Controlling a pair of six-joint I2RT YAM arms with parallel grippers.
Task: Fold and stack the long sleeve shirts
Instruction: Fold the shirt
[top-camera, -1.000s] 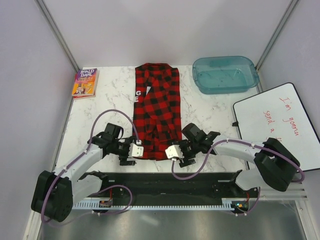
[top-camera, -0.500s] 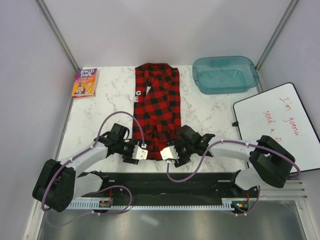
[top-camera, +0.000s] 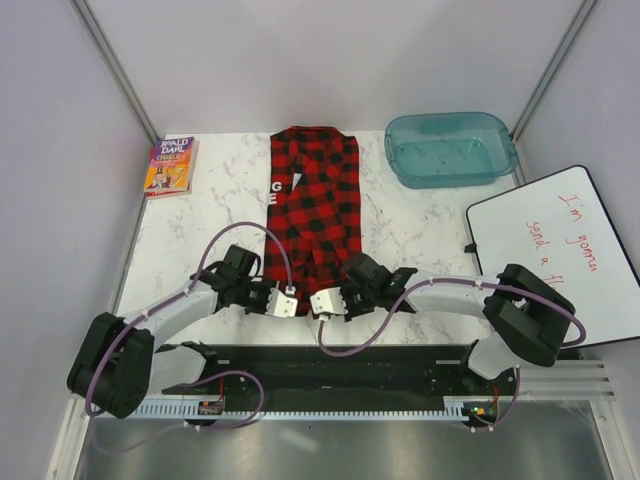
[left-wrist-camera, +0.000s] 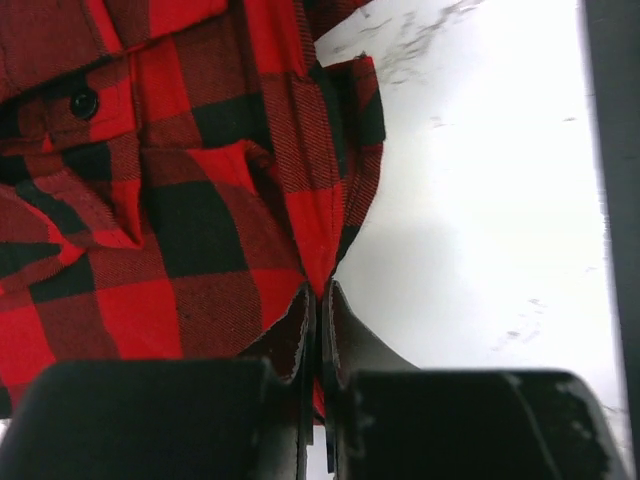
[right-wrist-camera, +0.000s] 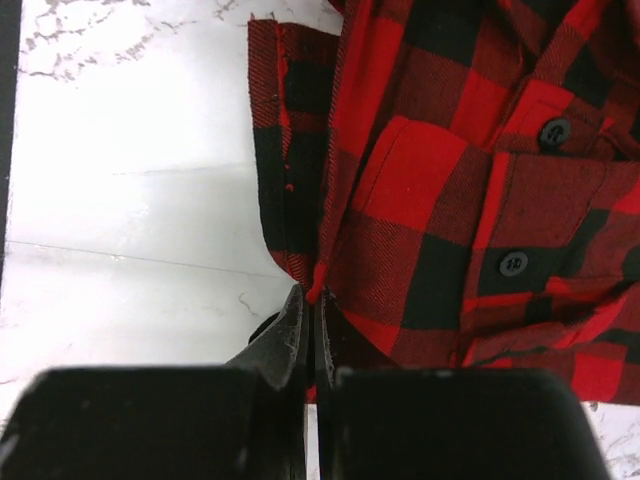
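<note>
One long sleeve shirt (top-camera: 315, 205), red-and-black check, lies folded into a narrow strip down the middle of the marble table, with white letters at its left edge. My left gripper (top-camera: 288, 302) is at the strip's near left corner, shut on the hem (left-wrist-camera: 320, 290); red fabric (left-wrist-camera: 200, 200) shows between its fingers. My right gripper (top-camera: 324, 302) is at the near right corner, also shut on the hem (right-wrist-camera: 308, 295). The shirt's buttoned front (right-wrist-camera: 450, 200) fills the right part of the right wrist view. The two grippers sit close together at the shirt's near edge.
A colourful paperback book (top-camera: 170, 166) lies at the far left. A teal plastic tub (top-camera: 450, 148) stands at the far right, a whiteboard (top-camera: 555, 250) with red writing to the right. A black rail (top-camera: 330, 365) runs along the table's near edge.
Both grippers slid inward to the shirt's near hem and went from open to shut on it. The shirt itself has not visibly moved.
</note>
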